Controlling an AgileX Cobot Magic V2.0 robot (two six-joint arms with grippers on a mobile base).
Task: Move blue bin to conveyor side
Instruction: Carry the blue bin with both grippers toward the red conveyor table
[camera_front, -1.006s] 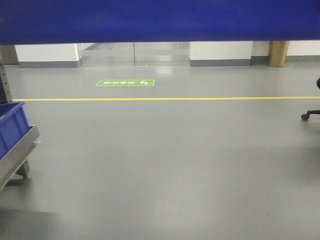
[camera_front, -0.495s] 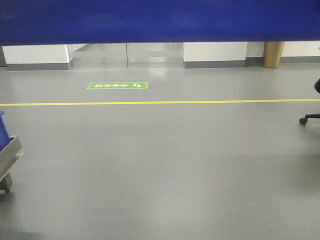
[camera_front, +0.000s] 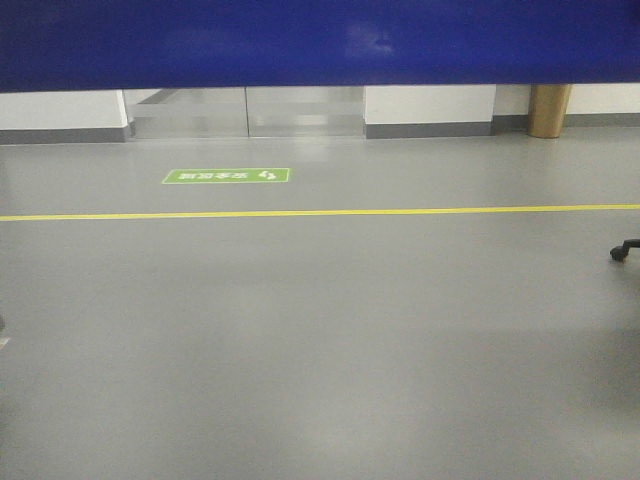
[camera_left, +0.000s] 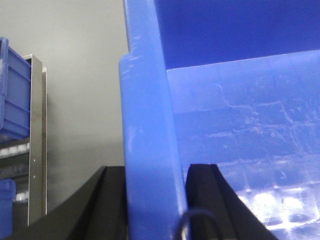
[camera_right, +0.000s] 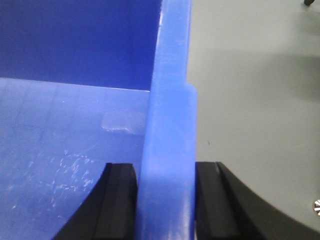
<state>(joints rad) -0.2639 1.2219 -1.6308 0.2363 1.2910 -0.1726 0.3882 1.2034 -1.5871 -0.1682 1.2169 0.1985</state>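
Two walls of the bin are pinched, one in the left gripper, one in the right gripper. It seems held above the floor.

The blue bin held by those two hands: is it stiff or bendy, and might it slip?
Probably stiff: the blue bin shows a thick wall, straight where the left hand and right hand clamp it. Its glossy plastic may be slippery. The inside that shows is bare, so likely light.
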